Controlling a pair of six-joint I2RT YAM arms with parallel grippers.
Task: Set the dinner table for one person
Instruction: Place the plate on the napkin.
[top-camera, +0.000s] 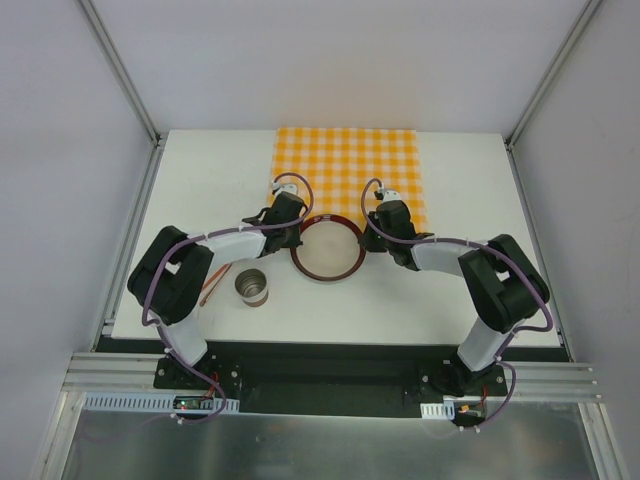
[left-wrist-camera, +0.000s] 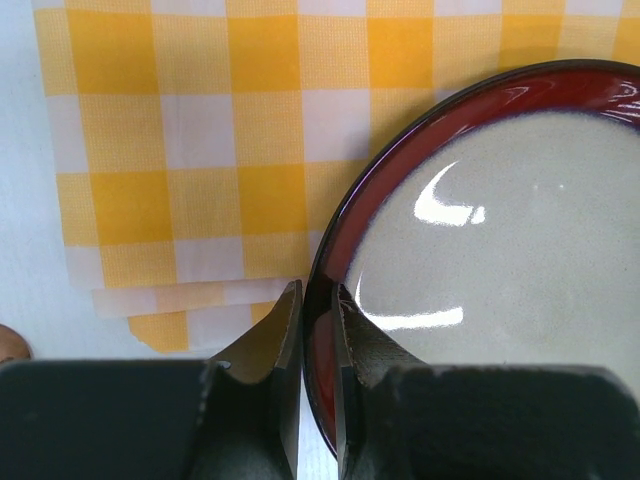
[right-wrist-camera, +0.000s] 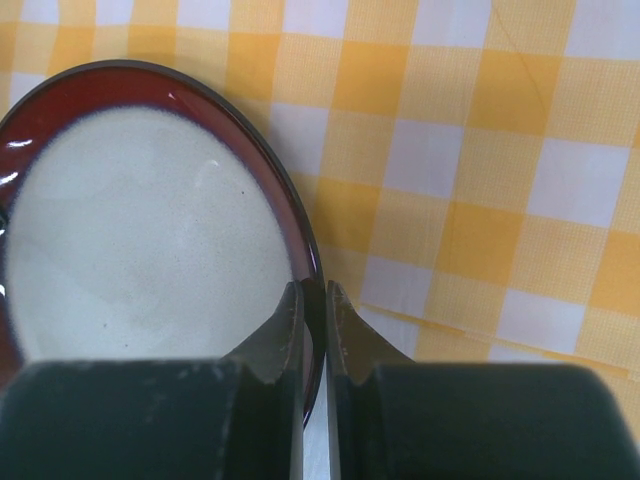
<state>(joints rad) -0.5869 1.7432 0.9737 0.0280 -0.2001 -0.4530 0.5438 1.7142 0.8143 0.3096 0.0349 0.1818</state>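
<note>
A round plate (top-camera: 326, 250) with a dark red rim and pale grey centre is over the near edge of the orange-and-white checkered mat (top-camera: 345, 165) on the white dinner table (top-camera: 438, 297). My left gripper (top-camera: 293, 237) is shut on the plate's left rim; in the left wrist view the gripper (left-wrist-camera: 318, 300) pinches the plate's red rim (left-wrist-camera: 345, 240). My right gripper (top-camera: 368, 236) is shut on the right rim; in the right wrist view the gripper (right-wrist-camera: 313, 298) clamps the plate's rim (right-wrist-camera: 290, 210).
A metal cup (top-camera: 252, 288) stands on the table left of the plate. Thin brownish sticks (top-camera: 213, 285) lie beside the left arm. The mat (left-wrist-camera: 200, 150) shows under both wrist views (right-wrist-camera: 480, 150).
</note>
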